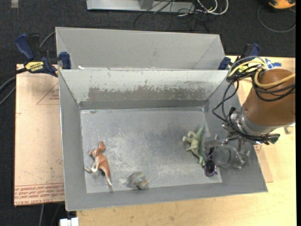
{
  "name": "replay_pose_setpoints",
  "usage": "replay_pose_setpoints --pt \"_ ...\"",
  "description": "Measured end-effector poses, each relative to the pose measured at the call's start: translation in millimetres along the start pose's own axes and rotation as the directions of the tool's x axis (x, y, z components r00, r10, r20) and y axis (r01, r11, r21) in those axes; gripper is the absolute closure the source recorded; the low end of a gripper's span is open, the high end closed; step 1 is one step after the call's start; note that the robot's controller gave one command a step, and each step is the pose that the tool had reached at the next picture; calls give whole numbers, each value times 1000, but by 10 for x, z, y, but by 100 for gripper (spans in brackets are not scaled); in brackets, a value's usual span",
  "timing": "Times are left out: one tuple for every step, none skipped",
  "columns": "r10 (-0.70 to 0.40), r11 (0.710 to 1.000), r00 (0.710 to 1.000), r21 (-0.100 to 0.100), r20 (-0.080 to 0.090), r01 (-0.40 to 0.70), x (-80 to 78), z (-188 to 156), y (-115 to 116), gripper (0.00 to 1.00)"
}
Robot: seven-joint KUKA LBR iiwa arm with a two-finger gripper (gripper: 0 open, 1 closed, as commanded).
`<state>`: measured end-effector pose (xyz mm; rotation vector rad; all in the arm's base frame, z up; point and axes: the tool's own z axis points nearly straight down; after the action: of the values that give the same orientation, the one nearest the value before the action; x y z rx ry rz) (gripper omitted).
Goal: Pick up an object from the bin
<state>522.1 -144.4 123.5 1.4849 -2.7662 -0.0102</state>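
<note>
Nearest you, close to the front wall of the grey metal bin [150, 140], lies a small grey lumpy piece [138, 181], a little left of centre. Just beyond it to the left, you see an orange-tan plastic kangaroo [99, 162] on its side, well apart from everything on the right. At the front right corner of the floor a small dark purple piece [210, 166] sits against the foot of the right wall. Your pincer [225, 158] hangs just beside it, over the sloping right wall; you cannot tell from here whether it is spread or pressed together, and nothing visible is pinched in it. Slightly farther back, a green plastic animal figure [194, 142] lies near the same wall, just left of the pincer. Above the pincer is the arm's orange-brown cover [275, 100].
</note>
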Motion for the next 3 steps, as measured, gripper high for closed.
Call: replay_pose_setpoints --pt "209 978 978 4 6 -209 -266 525 172 0" --pt "-352 936 936 -2 28 352 -122 497 8 100" --pt "-353 936 935 -2 27 353 -124 497 8 100"
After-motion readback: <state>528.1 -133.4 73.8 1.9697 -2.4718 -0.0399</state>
